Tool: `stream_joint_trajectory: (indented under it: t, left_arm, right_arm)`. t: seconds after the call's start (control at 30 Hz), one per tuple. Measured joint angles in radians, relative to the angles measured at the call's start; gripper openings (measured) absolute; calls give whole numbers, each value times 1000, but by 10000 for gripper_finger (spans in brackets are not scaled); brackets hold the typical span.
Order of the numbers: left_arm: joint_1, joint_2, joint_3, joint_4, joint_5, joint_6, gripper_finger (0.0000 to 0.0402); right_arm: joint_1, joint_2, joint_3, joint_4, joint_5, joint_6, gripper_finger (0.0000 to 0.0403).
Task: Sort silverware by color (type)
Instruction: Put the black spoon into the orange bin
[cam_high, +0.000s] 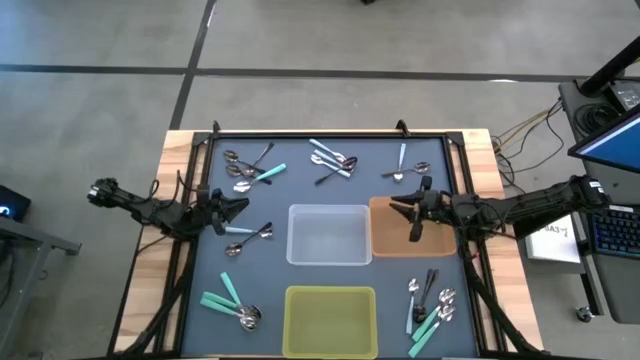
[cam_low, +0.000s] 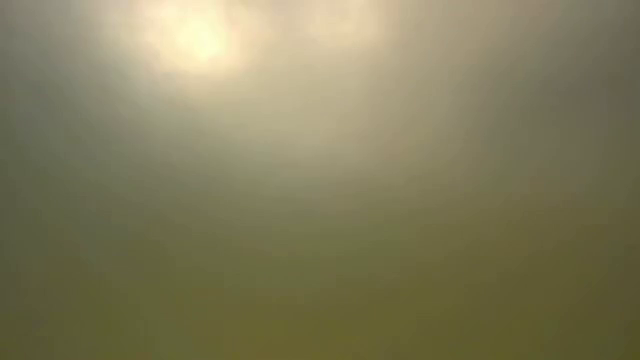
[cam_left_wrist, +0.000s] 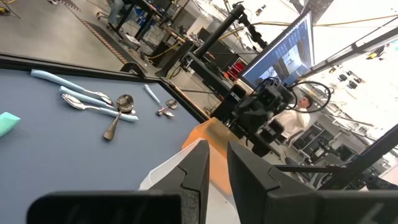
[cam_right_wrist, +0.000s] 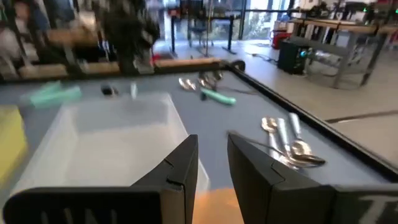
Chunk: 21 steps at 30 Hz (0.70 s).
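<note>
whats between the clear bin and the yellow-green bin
Nothing: in the high view only a bare strip of dark mat separates the clear bin from the yellow-green bin; no spoons lie there.

The low view gives nothing but a murky haze, olive-brown across most of the frame, with a pale bright glow (cam_low: 195, 40) near the upper left that fades outward into the darker tone. No edge, outline or object can be made out anywhere in it; whatever lies beyond cannot be told
</note>
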Motion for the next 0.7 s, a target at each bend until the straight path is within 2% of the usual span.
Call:
stream_joint_trajectory:
  t: [0.07, 0.23, 0.4, 0.6, 0.7]
  left_arm:
    - [0, 0, 0, 0, 0, 0, 40]
    - [0, 0, 0, 0, 0, 0, 40]
    - [0, 0, 0, 0, 0, 0, 40]
    - [0, 0, 0, 0, 0, 0, 40]
    - [0, 0, 0, 0, 0, 0, 40]
  right_arm:
    - [0, 0, 0, 29, 0, 54, 79]
    - [-2, 1, 0, 46, 0, 33, 79]
    - [-6, 2, 0, 52, 1, 154, 79]
    - [-5, 2, 0, 52, -1, 181, 79]
    - [-4, 2, 0, 51, -4, 330, 79]
